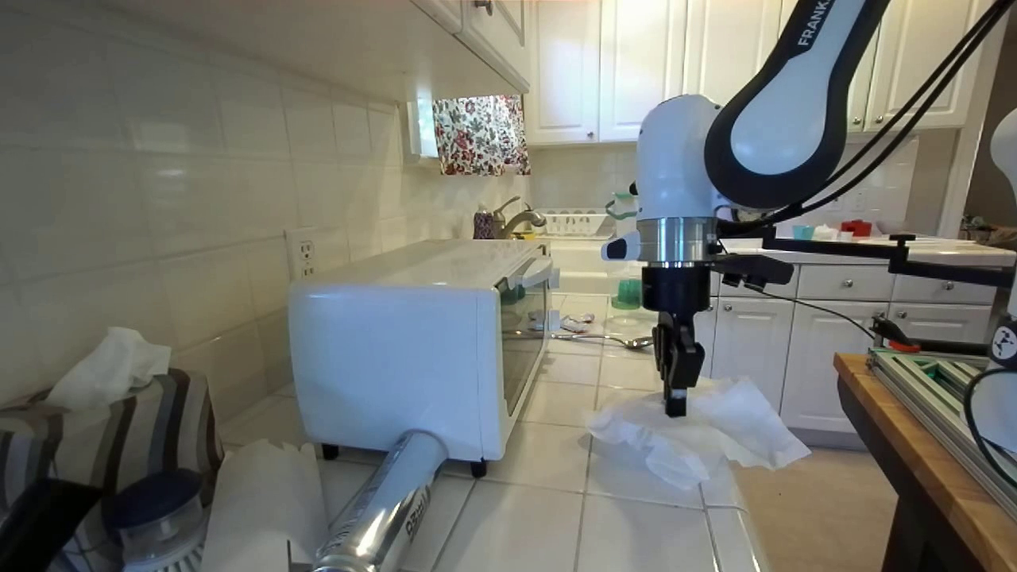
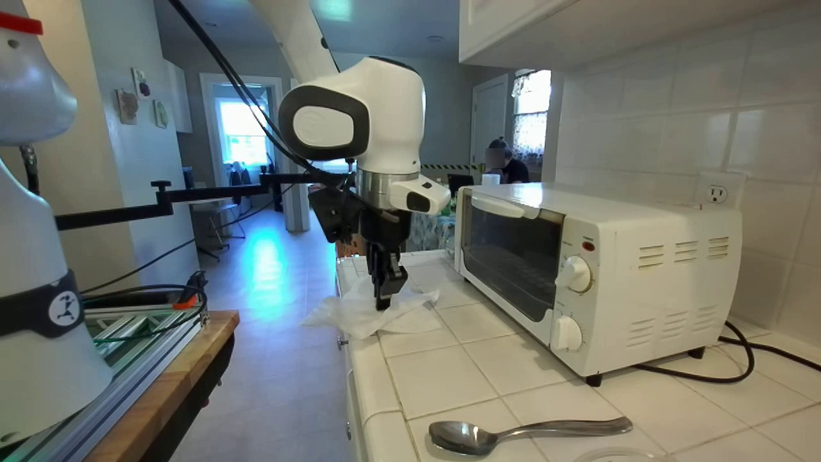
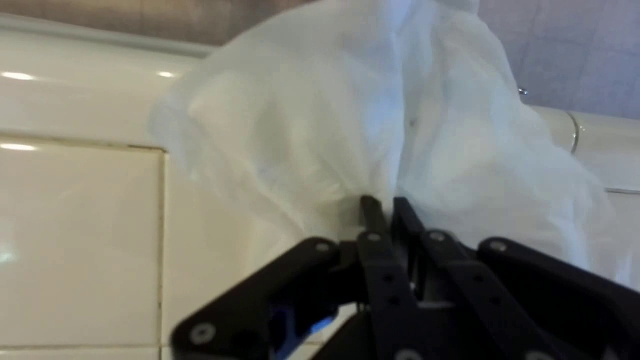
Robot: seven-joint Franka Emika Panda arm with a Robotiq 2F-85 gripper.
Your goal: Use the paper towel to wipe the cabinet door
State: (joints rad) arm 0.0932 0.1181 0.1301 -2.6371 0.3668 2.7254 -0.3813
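A thin white paper towel (image 1: 715, 437) lies spread and crumpled at the front edge of the tiled counter, part of it hanging past the edge. It shows too in an exterior view (image 2: 359, 314) and the wrist view (image 3: 315, 110). My gripper (image 1: 675, 407) points straight down, its fingertips at the towel's middle. In the wrist view the fingers (image 3: 385, 202) are nearly together, with a towel fold pinched between them. White cabinet doors show behind the arm, low (image 1: 751, 349) and high (image 1: 643, 67). The cabinet front under this counter (image 2: 353, 404) shows only edge-on.
A white toaster oven (image 1: 389, 357) stands on the counter (image 1: 524, 516) beside the gripper. A spoon (image 2: 532, 431) lies on the tiles. A silver cylinder (image 1: 389, 496) and a striped tissue box (image 1: 135, 429) are nearby. A wooden-edged table (image 1: 914, 445) bears the robot base.
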